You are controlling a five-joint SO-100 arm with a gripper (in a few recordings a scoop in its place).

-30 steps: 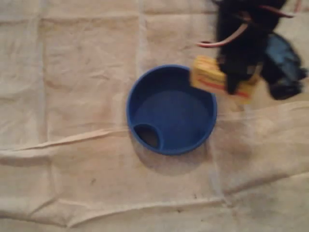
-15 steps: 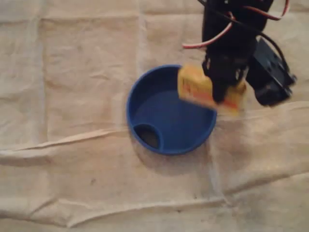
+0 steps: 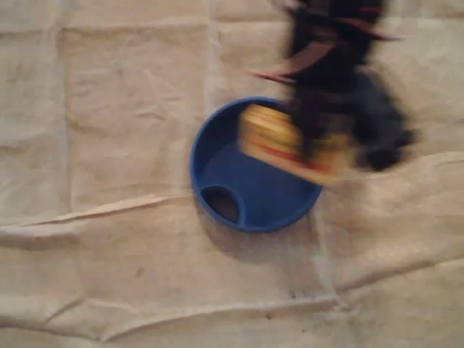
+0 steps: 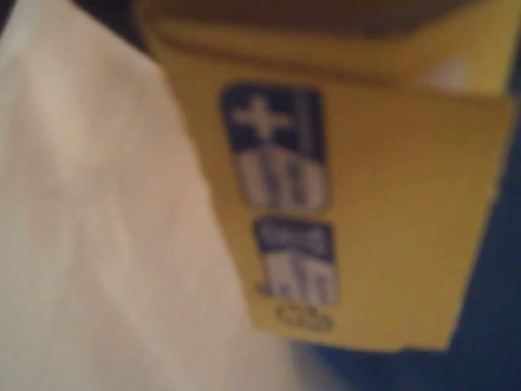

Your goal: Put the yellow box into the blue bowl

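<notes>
I'm clamping my gripper [image 3: 310,148] tight on the yellow box [image 3: 270,136], holding it slantwise over the right side of the blue bowl [image 3: 199,163] on the wrinkled cloth [image 3: 109,109] in the overhead view, its blue-printed face showing close in my wrist view

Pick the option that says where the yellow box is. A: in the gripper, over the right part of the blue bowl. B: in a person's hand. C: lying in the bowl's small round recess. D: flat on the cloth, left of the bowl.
A: the overhead view, though blurred, shows the yellow box clasped by the gripper and overlapping the blue bowl's right side.
</notes>
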